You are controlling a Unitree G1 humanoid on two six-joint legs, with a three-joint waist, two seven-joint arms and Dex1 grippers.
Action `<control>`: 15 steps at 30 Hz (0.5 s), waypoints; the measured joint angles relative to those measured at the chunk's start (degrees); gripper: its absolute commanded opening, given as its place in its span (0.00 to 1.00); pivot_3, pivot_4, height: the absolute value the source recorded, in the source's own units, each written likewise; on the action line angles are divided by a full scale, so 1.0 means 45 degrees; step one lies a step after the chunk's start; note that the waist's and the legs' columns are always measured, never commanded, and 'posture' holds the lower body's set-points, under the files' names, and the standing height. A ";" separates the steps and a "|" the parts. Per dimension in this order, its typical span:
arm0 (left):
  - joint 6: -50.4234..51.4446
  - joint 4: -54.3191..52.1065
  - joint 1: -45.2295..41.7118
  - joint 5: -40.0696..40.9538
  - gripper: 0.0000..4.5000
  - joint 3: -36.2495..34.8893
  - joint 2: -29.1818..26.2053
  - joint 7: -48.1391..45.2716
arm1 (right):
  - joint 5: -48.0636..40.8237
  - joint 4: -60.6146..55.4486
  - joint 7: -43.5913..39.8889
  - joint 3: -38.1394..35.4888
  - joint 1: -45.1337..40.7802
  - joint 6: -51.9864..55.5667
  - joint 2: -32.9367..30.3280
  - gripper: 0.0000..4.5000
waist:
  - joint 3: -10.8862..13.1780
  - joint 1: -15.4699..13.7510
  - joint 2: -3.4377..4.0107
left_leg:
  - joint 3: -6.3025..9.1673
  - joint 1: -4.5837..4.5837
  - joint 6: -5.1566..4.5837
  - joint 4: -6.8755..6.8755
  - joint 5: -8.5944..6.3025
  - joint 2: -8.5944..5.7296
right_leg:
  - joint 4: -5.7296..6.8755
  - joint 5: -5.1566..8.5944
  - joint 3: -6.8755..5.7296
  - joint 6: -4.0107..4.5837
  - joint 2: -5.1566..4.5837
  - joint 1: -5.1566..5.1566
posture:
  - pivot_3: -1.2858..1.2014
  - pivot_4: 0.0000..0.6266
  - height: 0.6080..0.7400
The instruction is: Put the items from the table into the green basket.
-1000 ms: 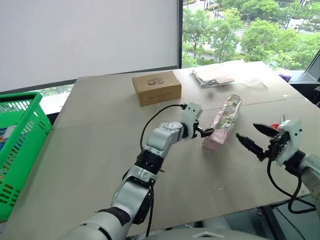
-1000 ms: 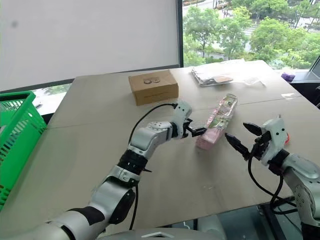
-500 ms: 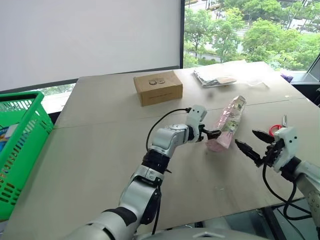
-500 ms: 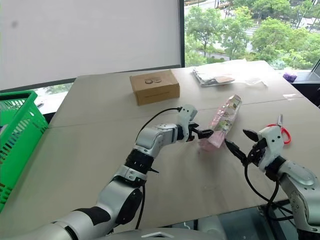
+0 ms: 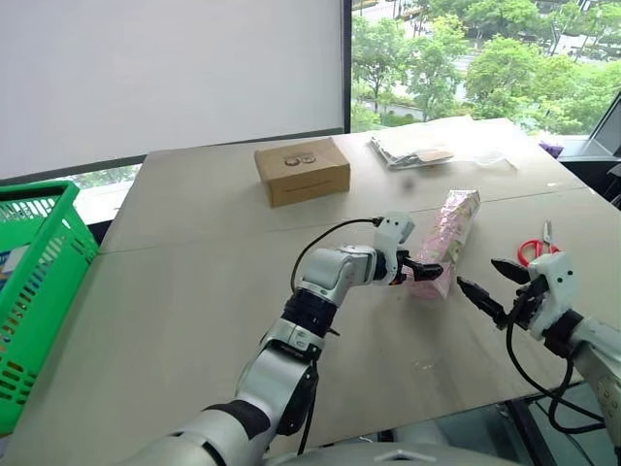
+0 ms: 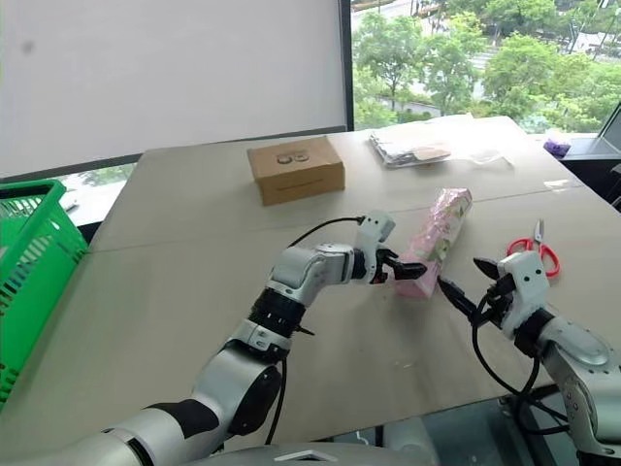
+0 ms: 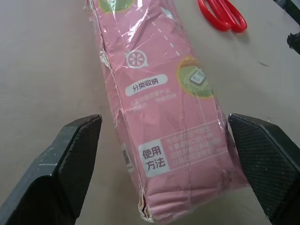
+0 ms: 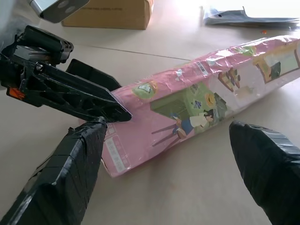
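Observation:
A long pink plastic-wrapped packet [image 5: 448, 233] lies on the beige table [image 5: 194, 291], right of centre, its far end pointing away from me. My left gripper [image 5: 427, 269] is open at the packet's near end. In the left wrist view its fingers [image 7: 77, 154] stand on either side of the packet [image 7: 159, 93], and the left one is clear of the wrap. My right gripper [image 5: 481, 276] is open just right of that same end and holds nothing. The green basket [image 5: 44, 291] stands at the table's far left edge.
A brown cardboard box [image 5: 303, 171] sits at the back centre, and clear plastic bags [image 5: 427, 148] lie at the back right. Red scissors [image 5: 536, 250] lie on the table right of the packet, behind the right gripper. The table's front edge runs close below the right arm.
The left gripper has slid right along the table to the packet's near end, which has shifted right with it. The right gripper has sunk a little, uncovering the scissors.

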State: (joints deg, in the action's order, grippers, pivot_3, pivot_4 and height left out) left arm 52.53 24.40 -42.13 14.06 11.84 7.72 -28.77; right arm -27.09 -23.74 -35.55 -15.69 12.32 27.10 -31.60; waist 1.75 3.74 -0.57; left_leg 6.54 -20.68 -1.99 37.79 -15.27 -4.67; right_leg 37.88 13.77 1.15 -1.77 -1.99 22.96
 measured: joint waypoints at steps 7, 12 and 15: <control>-0.0231 0.0441 -0.0099 0.0263 0.24 0.0007 0.0007 -0.0036 | 0.0018 0.0001 -0.0058 -0.0545 0.0558 -0.0198 -0.0126 1.00 | -0.0004 0.0100 0.0006 | -0.0001 0.0032 0.0003 0.0000 -0.0002 0.0001 | -0.0002 0.0004 -0.0004 -0.0009 0.0001 -0.0046 | 0.43 0.00 1.00; -0.0409 0.0579 -0.0099 0.0172 0.00 0.0084 0.0005 0.0026 | 0.0017 0.0001 -0.0093 -0.0693 0.0588 -0.0264 -0.0136 1.00 | -0.0013 0.0111 0.0034 | 0.0003 0.0038 0.0003 0.0000 -0.0002 0.0001 | -0.0004 0.0008 -0.0008 -0.0013 0.0001 -0.0053 | 0.43 0.00 1.00; -0.0662 0.0664 -0.0099 0.0151 0.00 0.0088 0.0004 0.0071 | 0.0018 0.0002 -0.0102 -0.0693 0.0592 -0.0334 -0.0135 1.00 | -0.0014 0.0104 0.0037 | 0.0002 0.0035 0.0003 0.0000 -0.0002 0.0001 | -0.0009 0.0008 -0.0006 -0.0015 -0.0001 -0.0054 | 0.43 0.00 1.00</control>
State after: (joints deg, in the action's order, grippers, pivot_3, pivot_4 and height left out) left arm 49.55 27.39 -42.58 14.73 12.24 7.74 -28.45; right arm -27.01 -23.73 -36.00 -18.81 14.98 25.59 -32.21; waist 1.69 4.21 -0.40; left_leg 6.55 -20.53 -1.97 37.79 -15.28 -4.66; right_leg 37.84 13.81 1.12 -1.84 -1.99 22.72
